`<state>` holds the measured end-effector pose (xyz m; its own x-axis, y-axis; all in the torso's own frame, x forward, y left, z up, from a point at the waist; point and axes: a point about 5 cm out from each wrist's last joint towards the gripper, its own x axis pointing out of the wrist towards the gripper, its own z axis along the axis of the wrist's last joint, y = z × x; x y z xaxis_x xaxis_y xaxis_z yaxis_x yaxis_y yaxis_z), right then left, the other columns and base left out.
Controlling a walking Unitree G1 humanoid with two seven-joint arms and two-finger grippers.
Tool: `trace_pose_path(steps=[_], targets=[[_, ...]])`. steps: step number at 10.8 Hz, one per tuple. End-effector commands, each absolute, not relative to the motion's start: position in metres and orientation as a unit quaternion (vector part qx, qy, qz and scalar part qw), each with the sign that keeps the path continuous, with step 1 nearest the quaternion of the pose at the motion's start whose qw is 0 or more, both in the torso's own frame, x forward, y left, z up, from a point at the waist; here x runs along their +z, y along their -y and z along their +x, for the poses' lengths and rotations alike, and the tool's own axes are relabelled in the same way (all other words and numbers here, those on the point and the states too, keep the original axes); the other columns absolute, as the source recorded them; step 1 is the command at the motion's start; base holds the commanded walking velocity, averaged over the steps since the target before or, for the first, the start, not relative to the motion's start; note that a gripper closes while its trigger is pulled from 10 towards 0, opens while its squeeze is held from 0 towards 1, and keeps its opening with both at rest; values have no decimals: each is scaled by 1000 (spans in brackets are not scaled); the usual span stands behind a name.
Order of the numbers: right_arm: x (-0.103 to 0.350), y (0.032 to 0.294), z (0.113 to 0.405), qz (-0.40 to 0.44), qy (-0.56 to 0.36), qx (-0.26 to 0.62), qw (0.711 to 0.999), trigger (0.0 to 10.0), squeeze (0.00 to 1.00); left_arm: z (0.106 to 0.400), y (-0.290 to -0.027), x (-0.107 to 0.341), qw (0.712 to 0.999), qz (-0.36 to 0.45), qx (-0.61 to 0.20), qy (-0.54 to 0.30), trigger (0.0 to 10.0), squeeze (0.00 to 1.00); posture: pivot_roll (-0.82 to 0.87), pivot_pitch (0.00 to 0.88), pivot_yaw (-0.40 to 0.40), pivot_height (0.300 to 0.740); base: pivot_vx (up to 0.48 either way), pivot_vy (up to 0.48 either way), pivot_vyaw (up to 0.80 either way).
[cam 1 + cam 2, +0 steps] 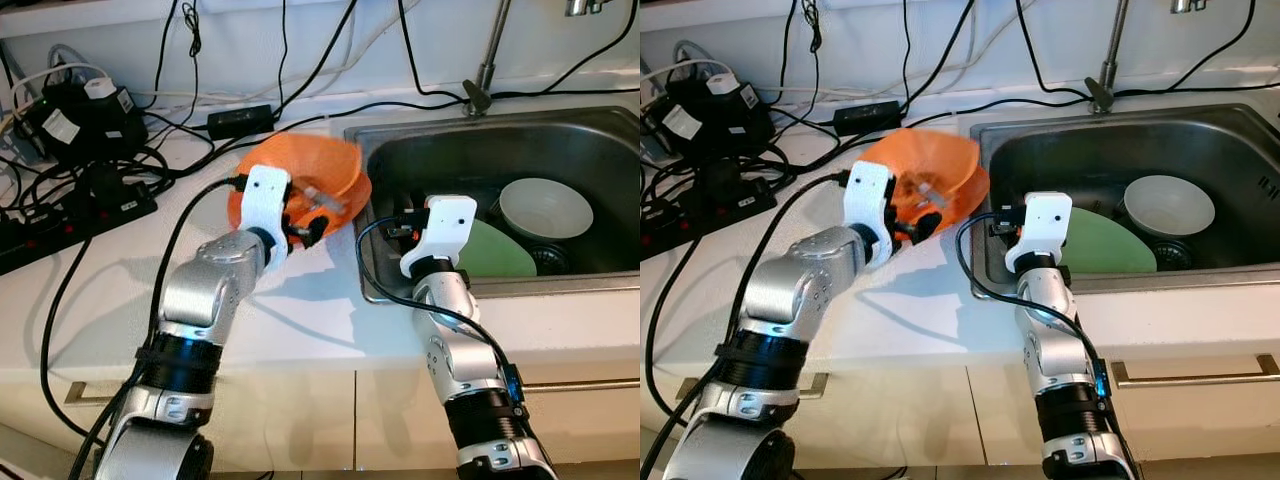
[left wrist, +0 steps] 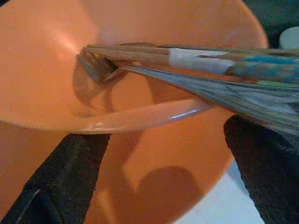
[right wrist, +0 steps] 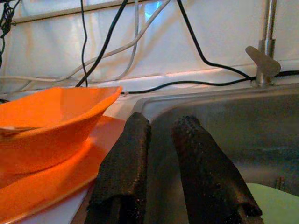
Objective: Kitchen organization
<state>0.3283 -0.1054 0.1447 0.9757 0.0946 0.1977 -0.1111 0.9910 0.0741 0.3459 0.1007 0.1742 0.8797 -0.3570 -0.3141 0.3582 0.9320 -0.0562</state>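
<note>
Where the white countertop meets the wall, a stainless sink is set in at the robot's right, with a faucet rising behind it. Black cables and power adapters cover the counter's far left. Inside the sink lie a green plate and, just beyond it, a white bowl near the drain. An orange bowl rests on an orange plate on the counter, just beside the sink's left rim. A fork and wooden chopsticks lie inside that bowl. The left gripper sits at the bowl's near rim, its fingers spread apart, one on each side below the rim. The right gripper hovers over the sink's left edge, fingers nearly together with a narrow gap, holding nothing.
</note>
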Motion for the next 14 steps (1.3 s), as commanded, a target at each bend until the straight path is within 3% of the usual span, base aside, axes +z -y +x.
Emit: trace_pose_path(steps=[1, 8, 11, 14], targets=[[132, 109, 324, 44, 73, 44, 995, 10000, 0, 350, -104, 179, 973, 9, -172, -152, 10000, 0, 42, 0, 151, 740, 0, 0, 0], [130, 104, 323, 46, 69, 53, 995, 10000, 0, 348, -130, 153, 972, 39, -113, -202, 10000, 0, 49, 0, 148, 740, 0, 0, 0], [130, 107, 322, 46, 70, 47, 995, 10000, 0, 342, -122, 122, 952, -14, -147, -268, 10000, 0, 38, 0, 152, 740, 0, 0, 0], [131, 106, 324, 45, 71, 48, 995, 10000, 0, 357, -112, 120, 955, -63, -159, -243, 10000, 0, 29, 0, 144, 740, 0, 0, 0]])
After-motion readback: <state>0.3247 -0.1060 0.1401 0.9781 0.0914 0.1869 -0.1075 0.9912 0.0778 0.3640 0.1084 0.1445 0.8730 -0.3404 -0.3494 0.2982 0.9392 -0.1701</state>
